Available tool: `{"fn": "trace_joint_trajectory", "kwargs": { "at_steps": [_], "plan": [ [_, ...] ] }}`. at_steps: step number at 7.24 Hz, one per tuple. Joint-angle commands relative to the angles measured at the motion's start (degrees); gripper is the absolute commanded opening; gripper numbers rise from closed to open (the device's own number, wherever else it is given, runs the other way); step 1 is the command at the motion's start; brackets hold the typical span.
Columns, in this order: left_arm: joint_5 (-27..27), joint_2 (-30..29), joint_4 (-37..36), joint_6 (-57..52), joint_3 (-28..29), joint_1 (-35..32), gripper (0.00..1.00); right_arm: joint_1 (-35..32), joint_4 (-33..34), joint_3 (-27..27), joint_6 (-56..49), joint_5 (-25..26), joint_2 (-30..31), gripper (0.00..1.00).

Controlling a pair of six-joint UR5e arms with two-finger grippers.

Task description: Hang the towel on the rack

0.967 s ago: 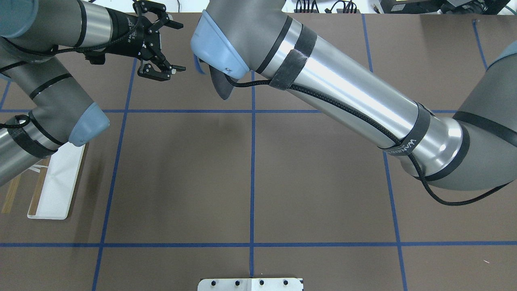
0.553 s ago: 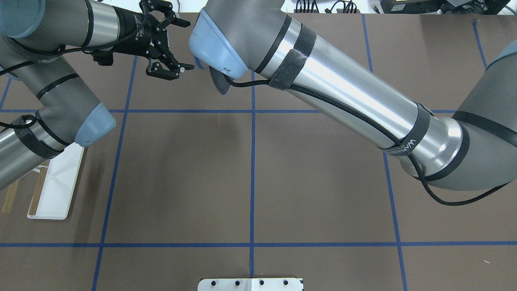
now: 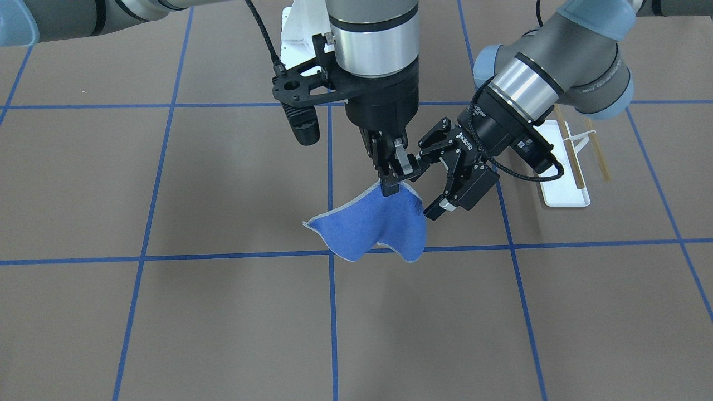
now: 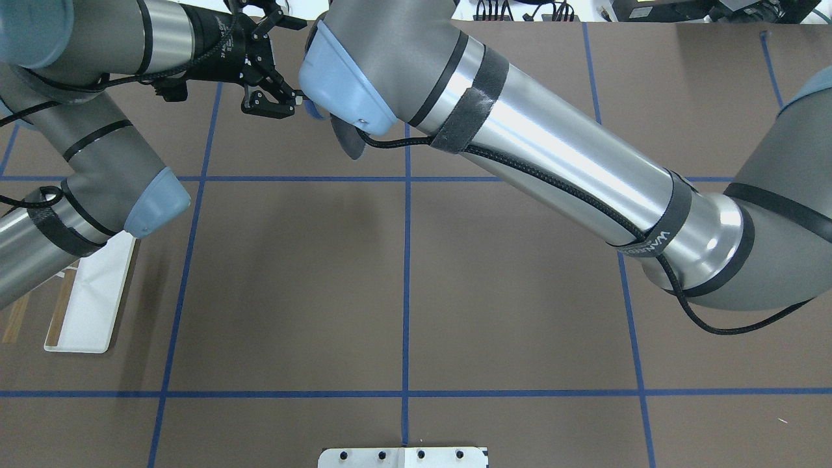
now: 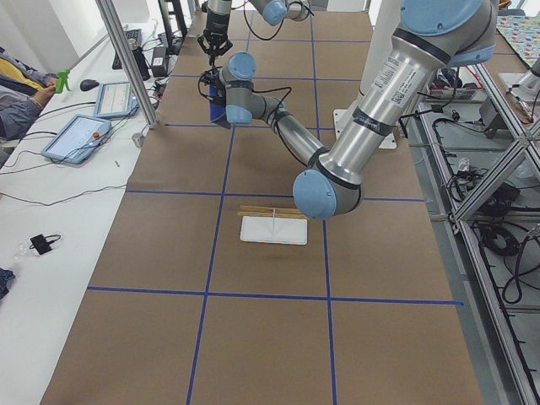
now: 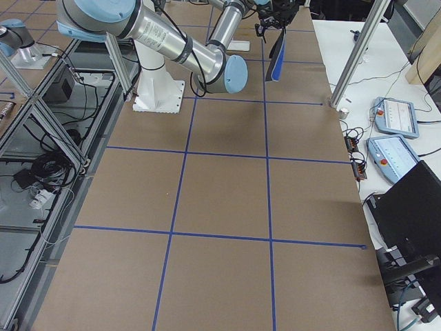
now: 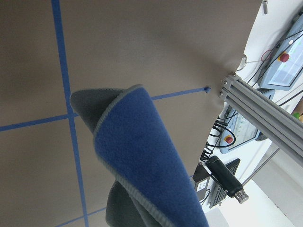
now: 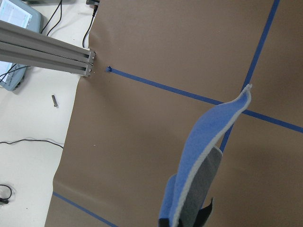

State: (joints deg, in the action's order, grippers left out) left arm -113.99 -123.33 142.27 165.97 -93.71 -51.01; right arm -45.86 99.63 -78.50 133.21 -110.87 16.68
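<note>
The towel (image 3: 365,225), blue with a dark grey back and a light stitched edge, hangs above the table from my right gripper (image 3: 391,186), which is shut on its top edge. My left gripper (image 3: 427,186) is open, and its fingers stand on either side of the towel's near upper edge. In the overhead view my left gripper (image 4: 289,65) is partly hidden by the right arm, and only a grey fold of the towel (image 4: 351,140) shows. The towel covers the lower middle of the left wrist view (image 7: 142,161) and hangs in the right wrist view (image 8: 208,142). The rack (image 3: 562,186) stands apart.
The rack (image 4: 84,305), a white tray with thin wooden rods, sits under the left arm's elbow at the table's left side. A white bolted pedestal (image 4: 403,457) is at the robot's base. An aluminium post (image 8: 47,54) and operator devices stand past the table's far edge.
My left gripper has moved right and slightly away, closing on the hanging towel, still open. The right arm has shifted slightly left with the towel.
</note>
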Motion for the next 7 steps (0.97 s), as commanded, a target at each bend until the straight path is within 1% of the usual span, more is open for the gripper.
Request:
{"fn": "trace_joint_trajectory", "kwargs": {
  "at_steps": [1, 2, 3, 5, 6, 7],
  "plan": [
    [0.35, 0.02, 0.29, 0.14, 0.11, 0.03, 0.91, 0.07, 0.39, -1.39, 0.03, -0.22, 0.28, 0.00],
    [0.35, 0.02, 0.29, 0.23, 0.11, -0.05, 0.71, 0.07, 1.52, -2.61, -0.06, -0.22, 0.89, 0.00],
    [0.35, 0.11, 0.29, 0.40, 0.11, -0.05, 0.54, 0.07, 1.62, -3.76, -0.06, -0.31, 1.68, 0.00],
    [0.35, 0.11, 0.90, 1.81, -0.07, -0.14, 0.26, 0.07, 1.62, -4.65, -0.06, -0.31, 2.21, 0.00],
    [0.35, 0.19, 1.25, 1.90, -0.07, -0.14, 0.03, 0.07, 1.70, -4.65, -0.06, -0.31, 2.21, 0.00],
    [0.26, 0.19, 1.34, 1.81, -0.16, -0.14, 0.00, 0.07, 1.71, -4.65, -0.06, -0.40, 2.13, 0.00]
  ]
}}
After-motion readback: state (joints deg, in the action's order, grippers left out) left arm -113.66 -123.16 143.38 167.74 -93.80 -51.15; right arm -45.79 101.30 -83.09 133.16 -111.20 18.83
